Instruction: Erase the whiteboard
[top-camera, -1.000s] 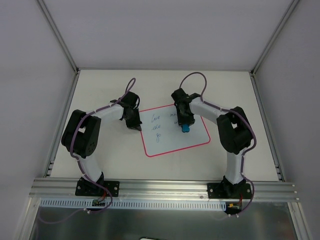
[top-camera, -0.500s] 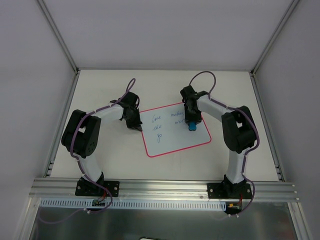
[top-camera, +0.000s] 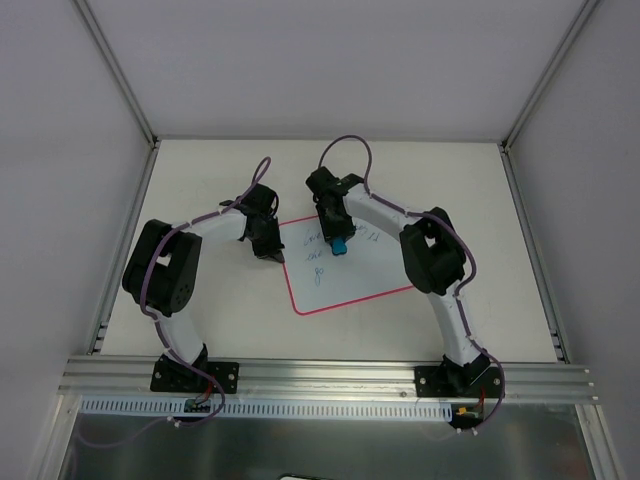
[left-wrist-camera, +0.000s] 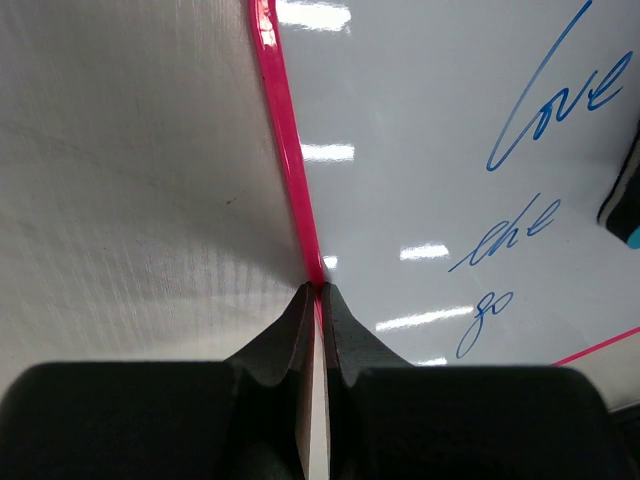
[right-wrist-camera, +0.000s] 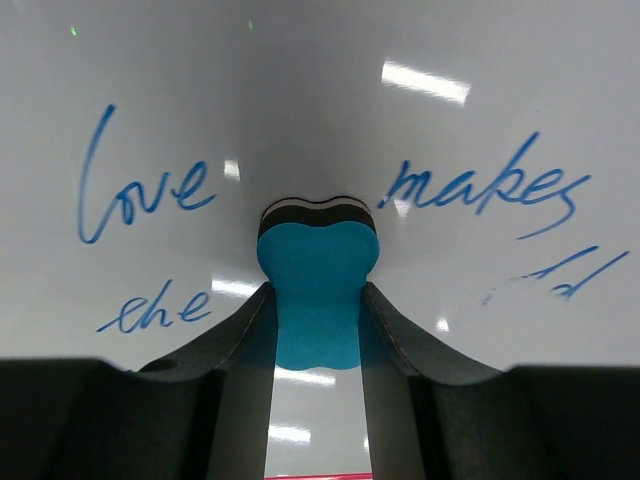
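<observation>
Whiteboard (top-camera: 352, 282) flat, long axis left-right, right end slightly farther back.

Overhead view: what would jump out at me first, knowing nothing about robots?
A pink-rimmed whiteboard with blue handwriting lies mid-table between two black-and-white arms. The right gripper holds a blue eraser against the board's upper part, between "love" and "makes". The left gripper pinches the board's left rim.
</observation>
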